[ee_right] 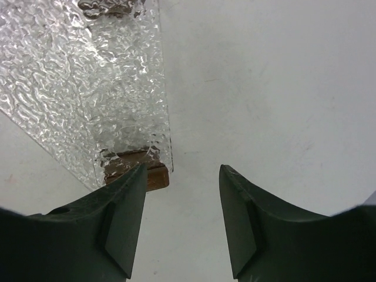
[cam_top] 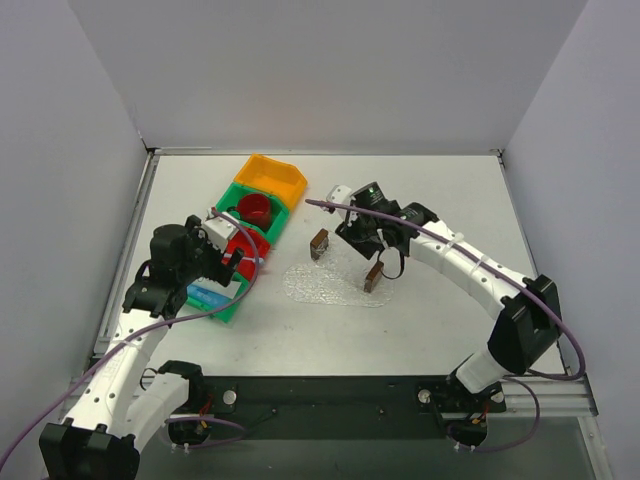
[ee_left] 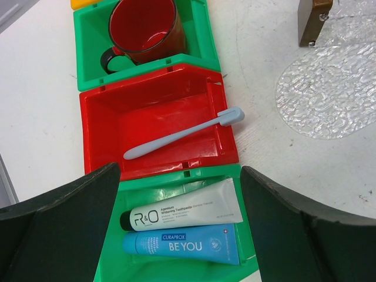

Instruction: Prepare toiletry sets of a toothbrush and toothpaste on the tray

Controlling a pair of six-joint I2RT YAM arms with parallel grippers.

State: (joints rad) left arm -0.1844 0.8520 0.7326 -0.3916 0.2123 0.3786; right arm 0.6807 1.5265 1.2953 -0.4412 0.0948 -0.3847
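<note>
1. L gripper (ee_left: 181, 176): jaws wide apart, empty, hovering over the join of red bin (ee_left: 153, 111) and green bin (ee_left: 176, 179).
2. R gripper (ee_right: 182, 170): jaws apart too, nothing btwn them. Hovers at one end of tray (cam_top: 330, 285), just beside brown handle (ee_right: 154, 176), not on it.
3. Toothbrush (ee_left: 182, 134): lying diagonal in red bin, head propped on right rim, tail on floor nr front-left corner.
4. Toothpaste: silver tube (ee_left: 185, 210) and blue tube (ee_left: 182, 245) side by side in green bin. Nothing on tray yet.
5. Likely step in hand: R arm going for tray handle; L arm pick of toothbrush still to come.
6. Turn wrist first so jaws close across handle, not along it.
7. Aim mid-handle, where it looks raised off floor, for room either side. Keep jaws clear of bin walls.
8. Drop straight down, close gently. Slim handle prob. apt to roll or pivot on rim.
9. Lift well above rim before swinging twd tray.
10. Mind R gripper by tray on approach.
</note>
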